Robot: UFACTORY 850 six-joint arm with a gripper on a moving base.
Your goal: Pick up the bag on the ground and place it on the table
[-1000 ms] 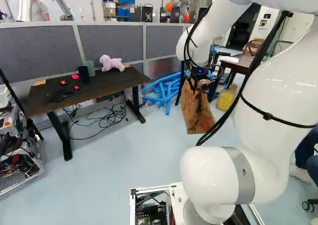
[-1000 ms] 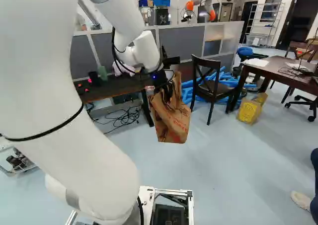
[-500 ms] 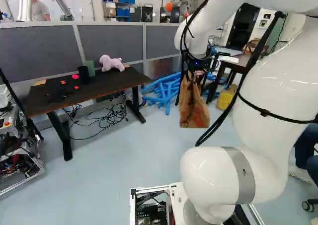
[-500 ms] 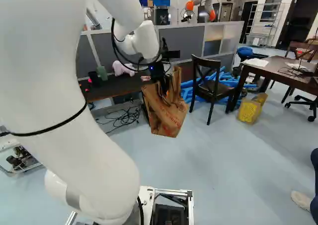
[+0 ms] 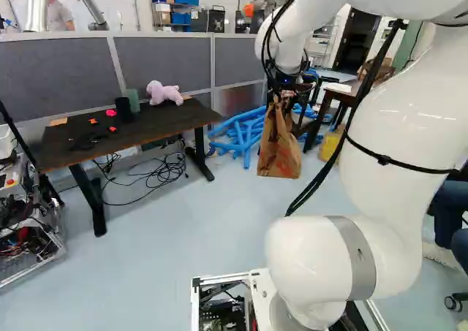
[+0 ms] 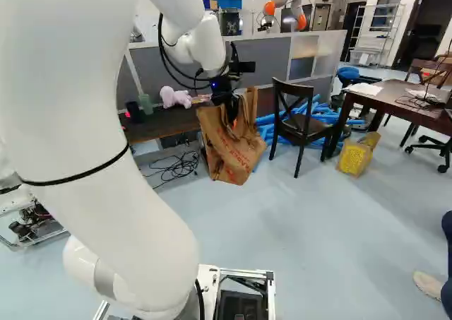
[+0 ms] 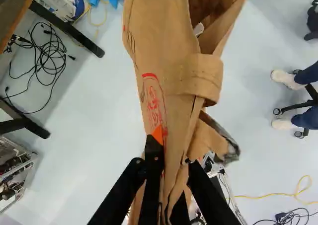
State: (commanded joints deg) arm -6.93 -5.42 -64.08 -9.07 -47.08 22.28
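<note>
My gripper (image 6: 227,108) hangs over the floor near the dark table's right end, holding the brown paper bag (image 6: 229,150) in the right base view. In the left base view the bag (image 5: 278,148) dangles upright, clear of the floor. The wrist view shows the gripper (image 7: 171,185) shut on the bag's folded paper (image 7: 171,86), one orange pad against it; the other pad is hidden. The dark table (image 5: 157,130) stands left of the bag in the left base view.
On the table are a pink plush toy (image 5: 164,93), a black cup (image 5: 123,110) and a green cup. Blue tubes (image 5: 241,134) lie behind the bag. A dark chair (image 6: 300,122) and a yellow bin (image 6: 354,157) stand to its right. Another robot (image 6: 286,6) is beyond the partition.
My arm has swung the held bag toward the partition, farther from the base, and it has turned. In the right base view it has also shifted slightly left. The base has not moved.
</note>
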